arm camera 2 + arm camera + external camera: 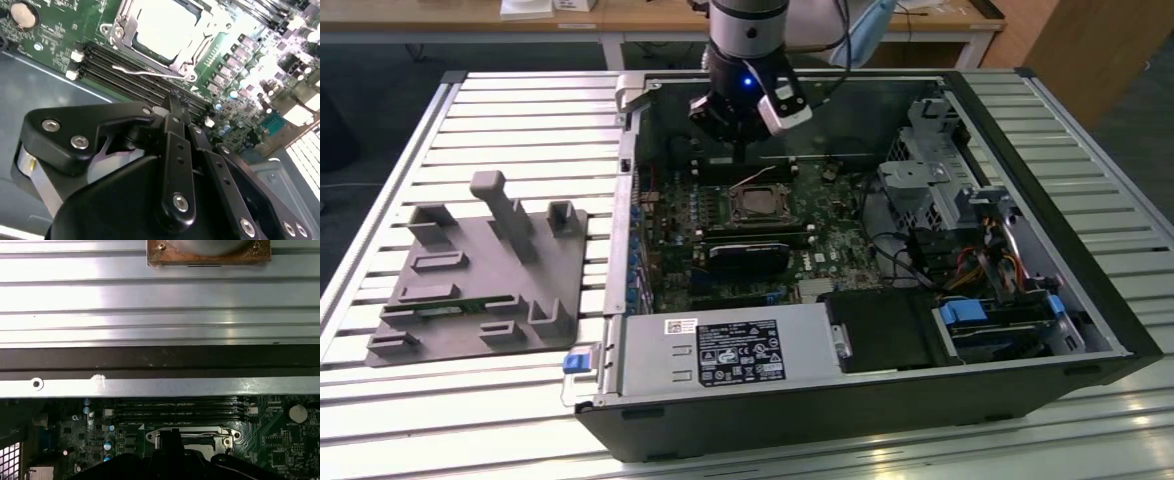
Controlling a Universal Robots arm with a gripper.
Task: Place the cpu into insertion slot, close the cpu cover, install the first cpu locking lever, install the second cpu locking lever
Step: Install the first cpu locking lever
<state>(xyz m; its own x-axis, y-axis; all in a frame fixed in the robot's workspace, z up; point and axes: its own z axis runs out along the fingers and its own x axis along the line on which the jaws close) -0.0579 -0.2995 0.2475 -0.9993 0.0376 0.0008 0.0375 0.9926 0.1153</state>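
Observation:
The cpu (160, 22) lies in the insertion slot (758, 205) on the green motherboard, its pale metal top showing through the window of the cpu cover (121, 27), which lies flat over it. A thin silver locking lever (145, 73) sticks out along the socket's edge over the memory slots. My gripper (172, 99) hovers just short of that lever with its black fingers pressed together and nothing between them. In the exterior view the gripper (744, 152) hangs over the far side of the socket. The first wrist view has the gripper (171, 436) in front of the socket's metal frame (192, 432).
Long black memory slots (140, 75) run beside the socket. A black graphics card (750, 252) sits on the near side of it. The case holds a power supply (720, 352) and a drive cage (927, 180). A grey parts fixture (480, 270) rests on the slatted table.

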